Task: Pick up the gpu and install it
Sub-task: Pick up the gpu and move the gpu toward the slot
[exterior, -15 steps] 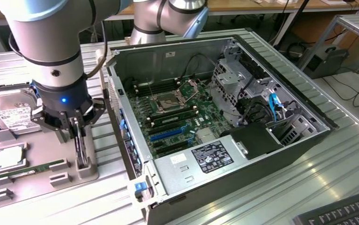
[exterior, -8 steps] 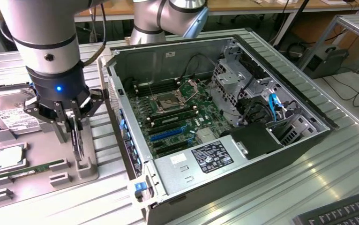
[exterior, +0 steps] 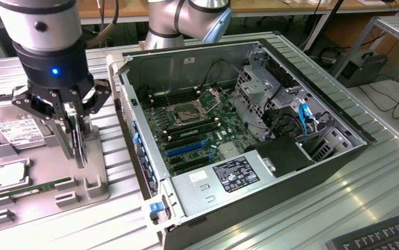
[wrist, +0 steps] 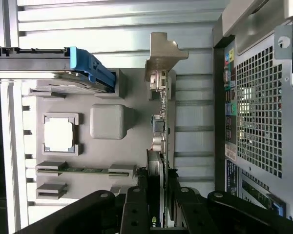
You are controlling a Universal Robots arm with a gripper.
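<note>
Here the claw (wrist: 161, 171) straddles the gpu (wrist: 159, 124) (upright on its tray (exterior: 47, 194)).

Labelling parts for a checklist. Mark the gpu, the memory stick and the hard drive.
gpu (wrist: 160, 122), wrist view, on the card's edge facing the camera, mid-length.
memory stick (exterior: 33, 188), exterior view, on the middle of the green strip.
hard drive (exterior: 19, 132), exterior view, on its white label.
</note>
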